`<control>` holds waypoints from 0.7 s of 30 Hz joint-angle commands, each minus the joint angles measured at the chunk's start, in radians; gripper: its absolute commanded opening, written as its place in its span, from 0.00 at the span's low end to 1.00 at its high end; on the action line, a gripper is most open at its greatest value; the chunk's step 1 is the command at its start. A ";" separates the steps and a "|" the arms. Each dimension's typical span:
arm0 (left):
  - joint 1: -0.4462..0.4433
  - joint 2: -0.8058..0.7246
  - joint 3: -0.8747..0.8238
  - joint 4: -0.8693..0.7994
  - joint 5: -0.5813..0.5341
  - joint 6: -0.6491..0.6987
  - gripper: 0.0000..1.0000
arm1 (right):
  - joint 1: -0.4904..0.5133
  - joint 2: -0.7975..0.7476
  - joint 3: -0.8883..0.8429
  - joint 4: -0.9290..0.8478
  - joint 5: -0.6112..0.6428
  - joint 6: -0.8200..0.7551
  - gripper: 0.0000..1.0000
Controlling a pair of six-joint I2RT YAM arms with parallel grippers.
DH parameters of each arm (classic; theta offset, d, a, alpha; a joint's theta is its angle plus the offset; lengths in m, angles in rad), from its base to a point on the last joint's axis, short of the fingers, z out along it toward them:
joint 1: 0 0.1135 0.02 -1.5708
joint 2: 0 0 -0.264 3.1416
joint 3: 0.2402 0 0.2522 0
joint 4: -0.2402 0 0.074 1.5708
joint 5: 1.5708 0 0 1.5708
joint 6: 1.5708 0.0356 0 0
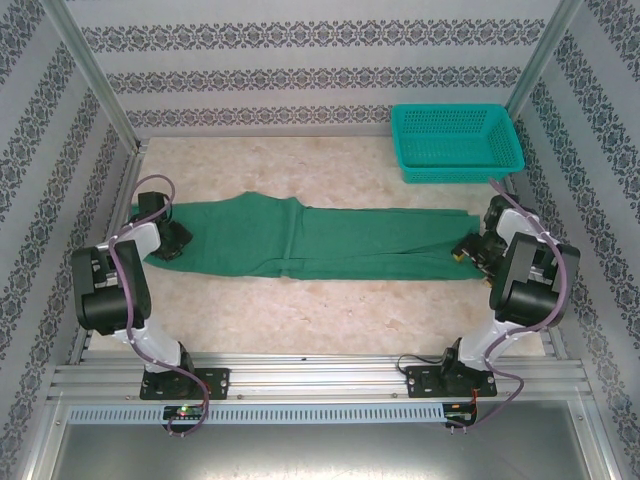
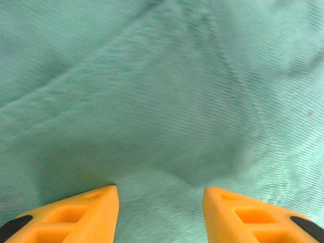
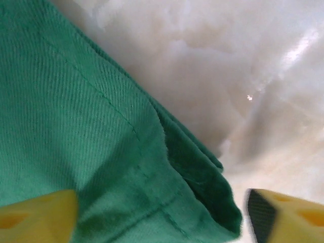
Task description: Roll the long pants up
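Beige table [image 1: 330,310] bears the long pants [image 1: 330,240], spread out flat.

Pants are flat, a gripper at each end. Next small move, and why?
Probably close the right gripper on the hem: it stands open astride that folded edge of the long pants, which lie flat and unrolled. The left gripper is open over the other end.

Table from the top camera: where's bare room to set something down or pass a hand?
Two bare patches on the table: the wide near strip between the long pants and the front rail, and the far strip between pants and back wall, left of the teal basket. Crowded: both pant ends, where the left tool and right tool sit.
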 commanded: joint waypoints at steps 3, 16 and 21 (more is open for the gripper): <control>0.041 -0.063 -0.034 -0.066 -0.048 -0.019 0.48 | -0.004 0.070 0.007 0.054 0.015 0.004 0.06; 0.035 -0.100 -0.016 -0.091 -0.003 0.005 0.47 | -0.221 -0.029 0.120 0.070 0.207 0.041 0.00; 0.030 -0.139 -0.033 -0.099 0.018 -0.005 0.47 | -0.248 -0.017 0.141 0.095 0.156 0.058 0.00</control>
